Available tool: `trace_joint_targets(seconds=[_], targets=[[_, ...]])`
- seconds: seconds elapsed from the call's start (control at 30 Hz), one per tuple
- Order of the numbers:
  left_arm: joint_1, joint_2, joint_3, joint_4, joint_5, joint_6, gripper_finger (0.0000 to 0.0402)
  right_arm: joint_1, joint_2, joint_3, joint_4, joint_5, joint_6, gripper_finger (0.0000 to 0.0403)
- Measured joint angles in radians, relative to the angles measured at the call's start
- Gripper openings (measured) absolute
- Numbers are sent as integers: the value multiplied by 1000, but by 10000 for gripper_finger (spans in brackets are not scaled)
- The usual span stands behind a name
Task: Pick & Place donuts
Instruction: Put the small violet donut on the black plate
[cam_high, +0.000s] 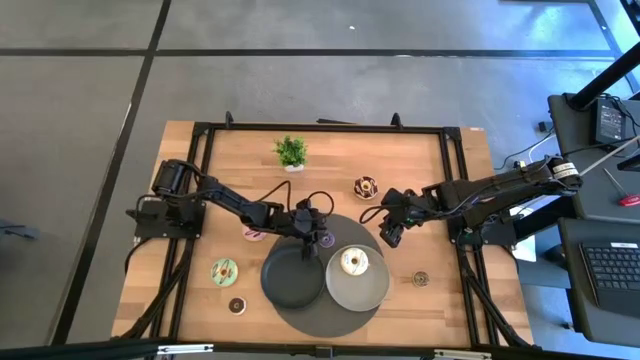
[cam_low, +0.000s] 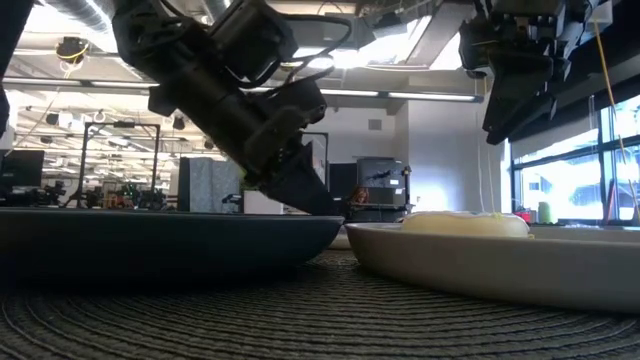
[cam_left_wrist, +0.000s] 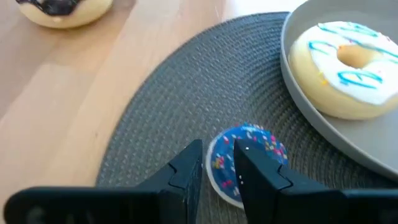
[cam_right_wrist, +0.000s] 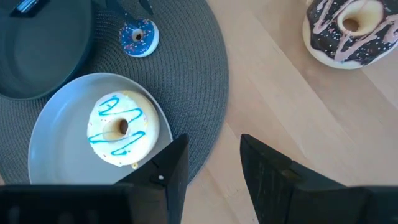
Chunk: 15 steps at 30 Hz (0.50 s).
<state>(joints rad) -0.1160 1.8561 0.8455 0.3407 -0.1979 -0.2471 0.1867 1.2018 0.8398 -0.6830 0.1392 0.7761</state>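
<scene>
A tiny blue-purple donut with sprinkles lies on the round grey mat, between the two plates. My left gripper is low over it, fingers a narrow gap apart, astride its near rim. A white-iced donut rests flat on the light grey plate. My right gripper hangs open above the mat's right edge, holding nothing. The chocolate donut, the green donut, the pink donut and two tiny brown ones lie on the bare wood. My left gripper's fingertips stand at the tiny donut's near rim, slanting down from the table's left. The donut lies flat on the mat. Whether the fingers touch it, I cannot tell.
A dark plate sits on the mat beside the light one, right under my left arm. A small potted plant stands at the far edge. A black frame runs around the tabletop.
</scene>
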Motion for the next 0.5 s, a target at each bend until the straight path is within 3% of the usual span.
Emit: trace_joint_targets(seconds=[0.2, 0.5], targets=[[-1, 0, 4, -27, 58, 50, 89, 0, 0, 0, 0, 2, -5, 146], [-1, 0, 5, -49, 45, 51, 121, 0, 0, 0, 0, 2, -23, 145]])
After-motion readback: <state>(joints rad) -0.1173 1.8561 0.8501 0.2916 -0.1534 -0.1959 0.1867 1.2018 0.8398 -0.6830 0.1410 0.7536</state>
